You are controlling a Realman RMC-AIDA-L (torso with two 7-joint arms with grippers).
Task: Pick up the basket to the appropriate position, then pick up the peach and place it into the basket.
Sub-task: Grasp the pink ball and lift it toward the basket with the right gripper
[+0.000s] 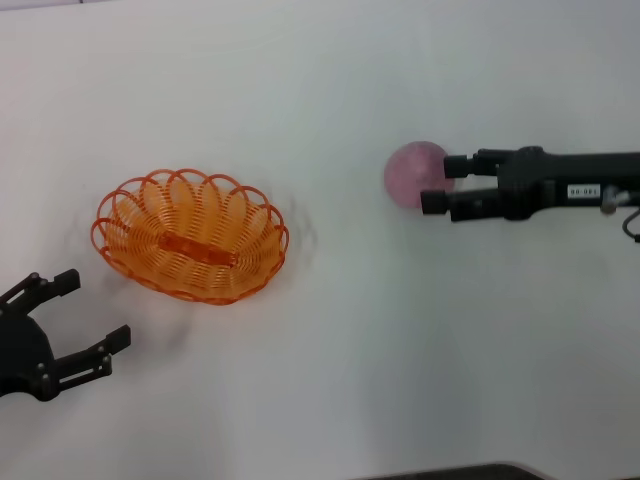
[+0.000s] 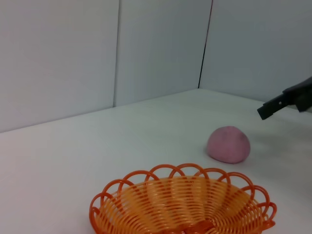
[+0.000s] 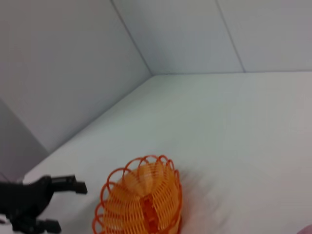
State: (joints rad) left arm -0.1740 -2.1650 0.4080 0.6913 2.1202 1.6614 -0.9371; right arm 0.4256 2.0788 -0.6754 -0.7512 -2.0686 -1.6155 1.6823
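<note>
The orange basket (image 1: 190, 235) sits upright on the white table at the left. It also shows in the left wrist view (image 2: 183, 204) and the right wrist view (image 3: 141, 202). The pink peach (image 1: 415, 172) rests on the table right of centre, well apart from the basket, and shows in the left wrist view (image 2: 228, 144). My right gripper (image 1: 445, 183) is open and empty at the peach's right edge; in the left wrist view its finger (image 2: 275, 105) is higher than the peach. My left gripper (image 1: 95, 310) is open and empty, a short way in front of the basket's left end.
The white table (image 1: 350, 380) carries only the basket and the peach. Plain grey walls stand behind the table in both wrist views. A dark edge shows at the bottom of the head view (image 1: 470, 472).
</note>
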